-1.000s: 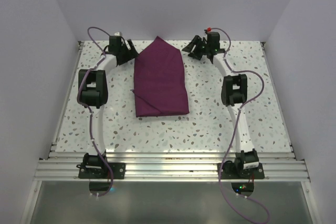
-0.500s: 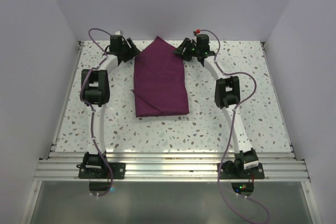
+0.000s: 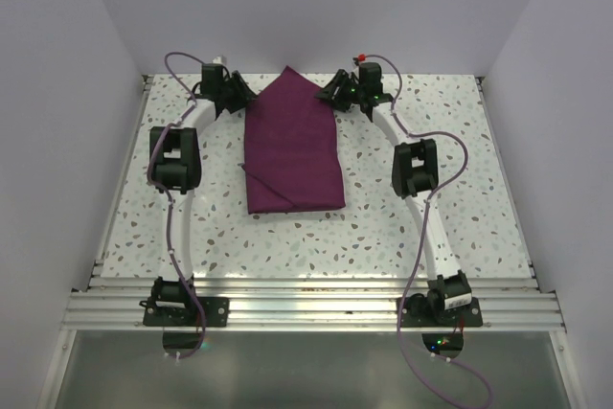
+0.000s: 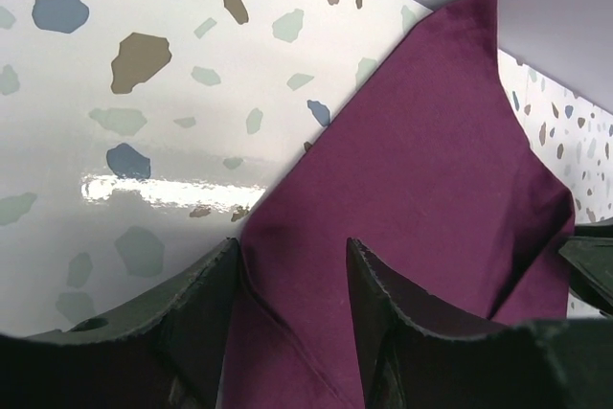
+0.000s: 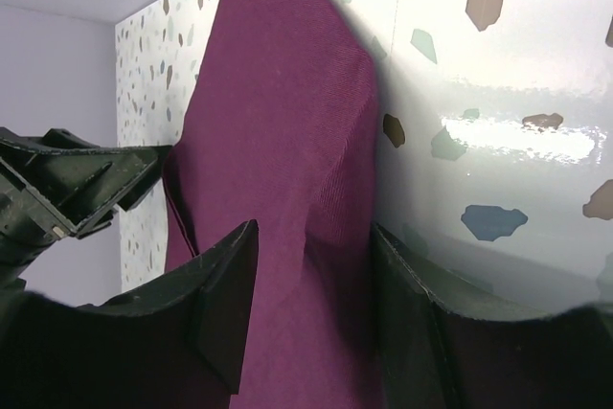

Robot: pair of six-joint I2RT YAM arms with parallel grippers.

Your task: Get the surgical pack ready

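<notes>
The left gripper (image 4: pixel 292 258), jaws spread, straddles the far left edge of the plum-purple cloth (image 3: pixel 292 146), and the right gripper (image 5: pixel 312 237), also spread, straddles its far right edge, fabric filling both gaps. The matte woven cloth lies folded in the middle of the glossy speckled table (image 3: pixel 412 227), peaked at the far end, with pale lilac walls (image 3: pixel 306 7) close behind

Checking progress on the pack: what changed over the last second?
The right tool swung left to the cloth's far right edge; the left tool edged right to its far left edge. Both now straddle it. The cloth stayed folded in place.
</notes>
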